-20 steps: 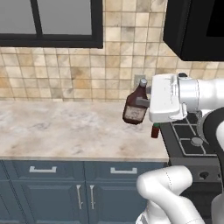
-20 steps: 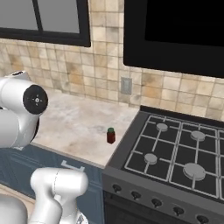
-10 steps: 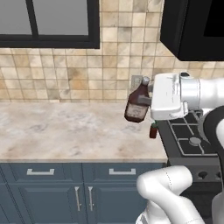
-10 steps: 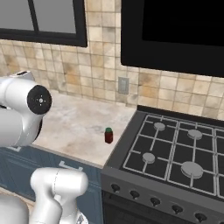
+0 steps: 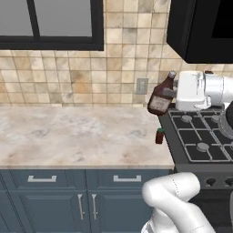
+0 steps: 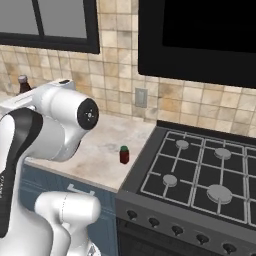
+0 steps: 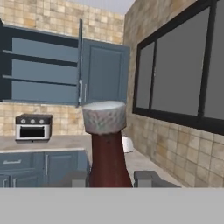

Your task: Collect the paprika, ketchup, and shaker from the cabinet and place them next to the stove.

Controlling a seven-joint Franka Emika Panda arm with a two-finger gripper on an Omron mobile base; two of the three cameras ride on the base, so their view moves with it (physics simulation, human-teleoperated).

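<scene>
The ketchup (image 5: 161, 98), a dark brown-red bottle with a pale label, hangs tilted in the air over the stove's left edge. My gripper (image 5: 173, 93) is shut on its neck. In the hand view the bottle's neck and cap (image 7: 105, 140) stand between my fingers (image 7: 147, 178). The paprika (image 5: 159, 135), a small dark red jar with a green lid, stands on the counter (image 5: 77, 136) right beside the stove (image 5: 200, 141), below the bottle. From the right I see the jar (image 6: 124, 155) and the bottle's cap (image 6: 22, 79) above my arm. The cabinet (image 7: 41, 65) stands open far off. The shaker is out of view.
A wall outlet (image 5: 142, 85) sits on the tiled backsplash behind the bottle. A black hood or microwave (image 6: 200, 40) hangs over the stove. A toaster oven (image 7: 33, 127) stands under the cabinet. A small pale object (image 7: 128, 144) peeks from behind the bottle.
The gripper has carried the ketchup to the right and slightly up, from over the counter's end to the stove's left edge. The paprika has stayed in place.
</scene>
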